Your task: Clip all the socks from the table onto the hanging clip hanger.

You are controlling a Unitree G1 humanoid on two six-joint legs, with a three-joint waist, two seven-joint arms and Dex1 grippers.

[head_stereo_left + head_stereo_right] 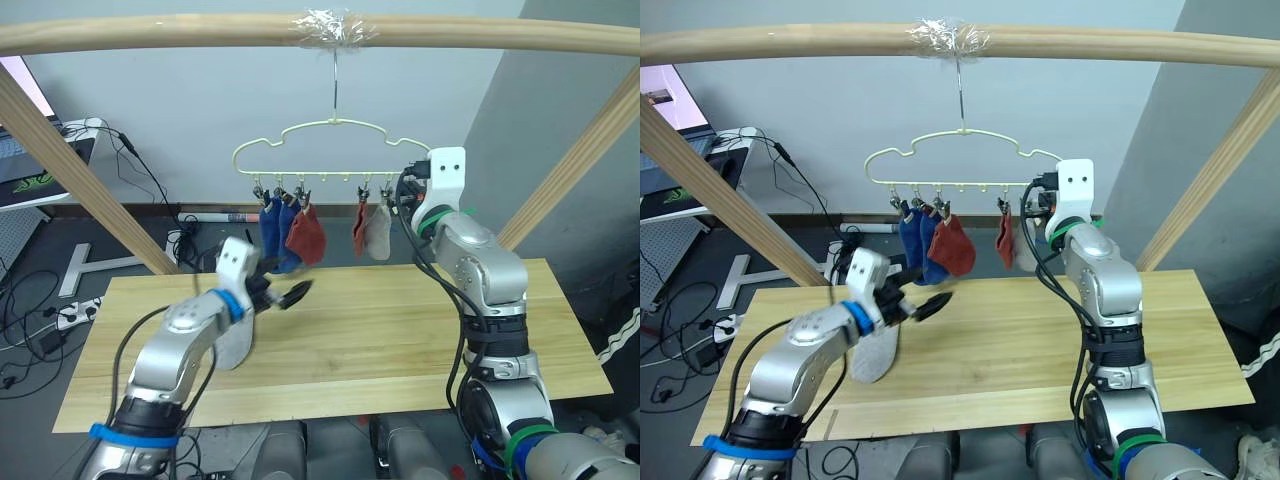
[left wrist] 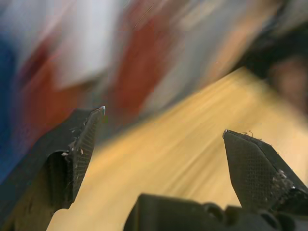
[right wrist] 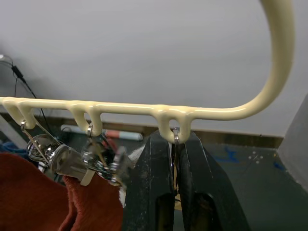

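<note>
My right pincer (image 3: pixel 175 168) is up at the right end of the clip hanger (image 1: pixel 330 125), its fingers pressed together on the last clip (image 3: pixel 176 139) there, just beside the hung grey sock (image 1: pixel 378 232) and rust red sock (image 1: pixel 360 230). Two blue socks (image 1: pixel 272 228) and another red sock (image 1: pixel 307 235) hang toward the hanger's left end.

My left pincer (image 1: pixel 285 293) is spread wide and holds nothing, low over the table (image 1: pixel 400 330). The last grey sock (image 1: pixel 875 350) lies on the planks directly beneath my left forearm, long axis running toward me. I judge the left arm the nearer one: it needs to draw back and down to reach that sock.
</note>
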